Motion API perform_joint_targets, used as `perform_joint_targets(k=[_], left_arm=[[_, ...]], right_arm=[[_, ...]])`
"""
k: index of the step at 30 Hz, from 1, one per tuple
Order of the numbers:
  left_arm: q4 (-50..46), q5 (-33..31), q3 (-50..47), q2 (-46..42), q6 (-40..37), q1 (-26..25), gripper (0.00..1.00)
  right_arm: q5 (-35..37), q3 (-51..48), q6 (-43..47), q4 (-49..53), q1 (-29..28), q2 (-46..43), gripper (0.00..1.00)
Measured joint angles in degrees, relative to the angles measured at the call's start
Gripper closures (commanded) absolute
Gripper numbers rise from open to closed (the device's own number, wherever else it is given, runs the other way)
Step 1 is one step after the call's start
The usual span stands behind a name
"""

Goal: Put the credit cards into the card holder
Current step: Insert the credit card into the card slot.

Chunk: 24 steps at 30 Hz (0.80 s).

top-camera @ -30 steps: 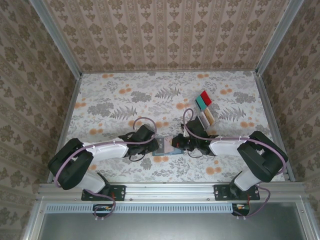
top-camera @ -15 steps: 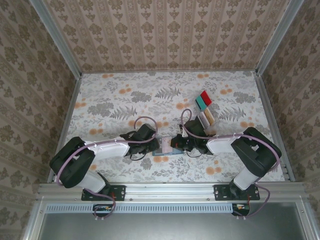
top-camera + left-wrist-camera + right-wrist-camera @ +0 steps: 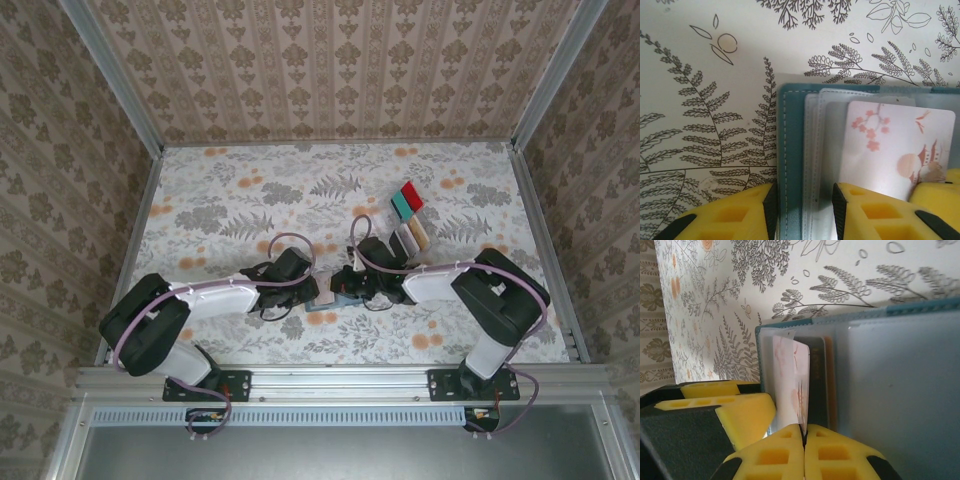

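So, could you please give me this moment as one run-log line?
stage: card insertion | left claw: jaws apart, straddling card holder edge | right claw: shut on blossom-print credit card, partly between sleeves

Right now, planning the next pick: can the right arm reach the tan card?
Probably, once freed: the right claw is shut on the blossom card, but the tan card sits close beside the right arm, nothing between.
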<state>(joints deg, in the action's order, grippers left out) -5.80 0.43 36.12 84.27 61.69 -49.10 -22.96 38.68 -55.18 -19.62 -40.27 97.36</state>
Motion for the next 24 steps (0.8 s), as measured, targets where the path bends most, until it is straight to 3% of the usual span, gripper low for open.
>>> perform_joint_targets(k=[8, 19, 24], left_arm=[[0.04, -0.02, -0.02, -0.17, 0.00, 0.00, 0.62], [0.07, -0.04, -0.02, -0.90, 0.00, 0.04, 0.60], [1.31, 0.46, -0.09, -1.46, 0.02, 1.03, 0.64]], right_arm=[[1.68, 1.90, 1.31, 5.79, -0.42, 0.28, 0.78], [4.20, 6.51, 8.31, 18.29, 0.13, -1.09, 0.73], [4.31, 8.31, 10.60, 21.42, 0.26, -0.59, 0.73]])
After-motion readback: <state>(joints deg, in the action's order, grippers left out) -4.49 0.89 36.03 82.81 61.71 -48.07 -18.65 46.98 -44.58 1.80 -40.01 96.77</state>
